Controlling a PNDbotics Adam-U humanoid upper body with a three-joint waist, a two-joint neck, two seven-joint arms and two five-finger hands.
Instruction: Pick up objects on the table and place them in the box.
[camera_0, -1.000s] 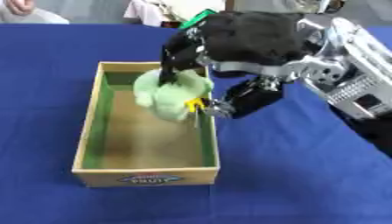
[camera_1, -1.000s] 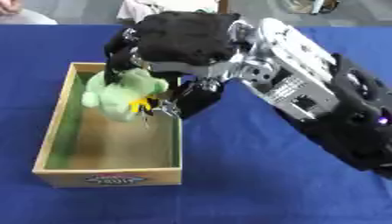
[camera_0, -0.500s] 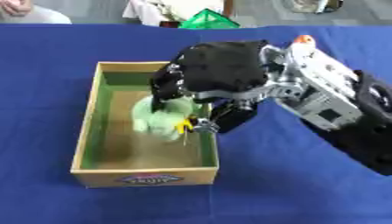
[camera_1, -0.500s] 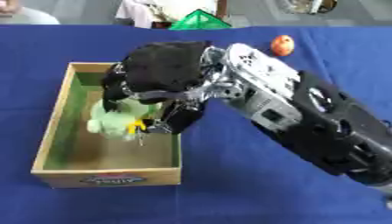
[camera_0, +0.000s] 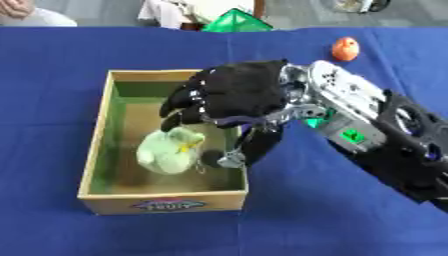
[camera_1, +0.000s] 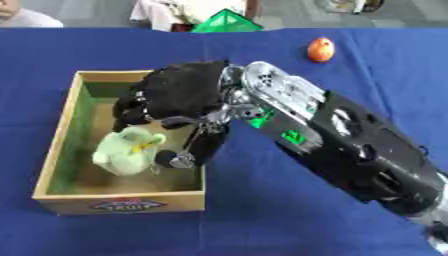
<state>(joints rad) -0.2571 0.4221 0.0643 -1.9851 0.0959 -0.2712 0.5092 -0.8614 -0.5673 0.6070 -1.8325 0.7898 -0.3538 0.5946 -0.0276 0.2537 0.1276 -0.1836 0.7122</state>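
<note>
A pale green plush toy (camera_0: 170, 150) with a yellow bit on it is dropping into the wooden box (camera_0: 163, 203), toward its front half. My right hand (camera_0: 233, 94) hovers over the box's right side, arm coming in from the lower right. Its fingers (camera_0: 181, 106) hang spread just above the toy and its thumb (camera_0: 253, 146) points left over the box's right wall, apart from the toy. The hand looks open, with the toy no longer pinched. A small orange object (camera_1: 320, 49) rests on the blue cloth at the far right. My left hand shows in neither view.
A green pyramid-shaped thing (camera_0: 237, 23) stands at the table's far edge. Blue cloth (camera_0: 52, 70) covers the table around the box. The box has green inner walls and a label on its front.
The hand has lowered the plush toy into the box and let it go above the floor. Its fingers have spread away from the toy.
</note>
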